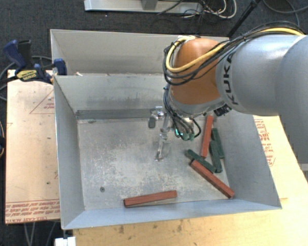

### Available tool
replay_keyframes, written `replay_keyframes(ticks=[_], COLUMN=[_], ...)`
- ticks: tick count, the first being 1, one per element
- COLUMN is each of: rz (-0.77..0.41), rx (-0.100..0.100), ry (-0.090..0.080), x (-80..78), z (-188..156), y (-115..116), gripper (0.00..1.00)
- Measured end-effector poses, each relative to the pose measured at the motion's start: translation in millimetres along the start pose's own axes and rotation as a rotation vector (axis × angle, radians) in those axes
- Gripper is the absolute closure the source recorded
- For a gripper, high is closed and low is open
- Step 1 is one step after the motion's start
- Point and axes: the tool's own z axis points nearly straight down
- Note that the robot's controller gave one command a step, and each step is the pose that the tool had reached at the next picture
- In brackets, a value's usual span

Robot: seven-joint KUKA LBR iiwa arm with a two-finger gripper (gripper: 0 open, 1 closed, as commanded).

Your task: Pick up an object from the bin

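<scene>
The fingers point(159, 155) are apart with nothing in them, over the bare middle of the bin point(66, 137). A pile of red and green sticks point(214, 155) lies near them.

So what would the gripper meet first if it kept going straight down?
Probably the bare bin floor: the gripper points down at an open grey patch. The red and green sticks lie to the view's right, the red-brown stick nearer the front wall, both clear of its line, though depth is unclear.
</scene>
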Motion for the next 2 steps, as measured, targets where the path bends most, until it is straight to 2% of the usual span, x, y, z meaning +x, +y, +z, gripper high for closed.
replay_keyframes(ticks=[1, 2], rz=[-0.015, -0.558], rx=[0.003, 0.006], ry=[-0.008, -0.011], x=[-44.0, -35.9], z=[72.1, 38.9], y=[-129.4, -207.4], gripper=[0.00, 0.00])
